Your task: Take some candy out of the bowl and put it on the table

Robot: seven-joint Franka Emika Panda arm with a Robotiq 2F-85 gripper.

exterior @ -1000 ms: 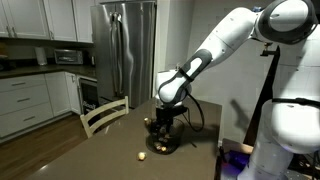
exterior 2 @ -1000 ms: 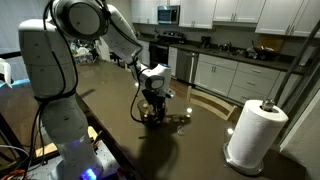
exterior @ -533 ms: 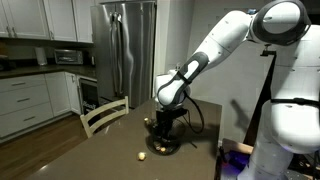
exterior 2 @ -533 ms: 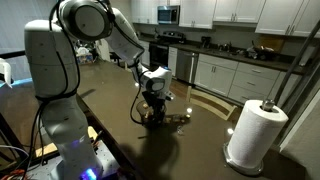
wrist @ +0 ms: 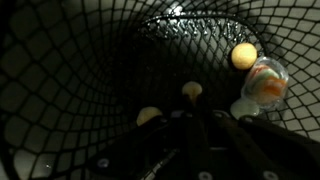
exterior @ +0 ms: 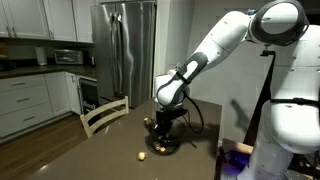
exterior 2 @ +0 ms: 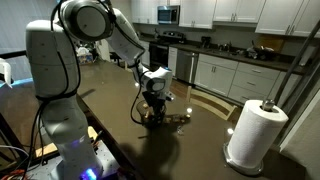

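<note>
The gripper (wrist: 203,125) sits down inside the bowl (wrist: 90,70); its dark fingers merge with the mesh, but they are almost pressed together. Just past it, within the bowl, lies the candy (wrist: 243,55). In an exterior view a loose piece (exterior: 142,155) rests on the bench (exterior: 100,158) beside the bowl, and a pale chair (exterior: 103,117) stands beyond the bowl.
</note>
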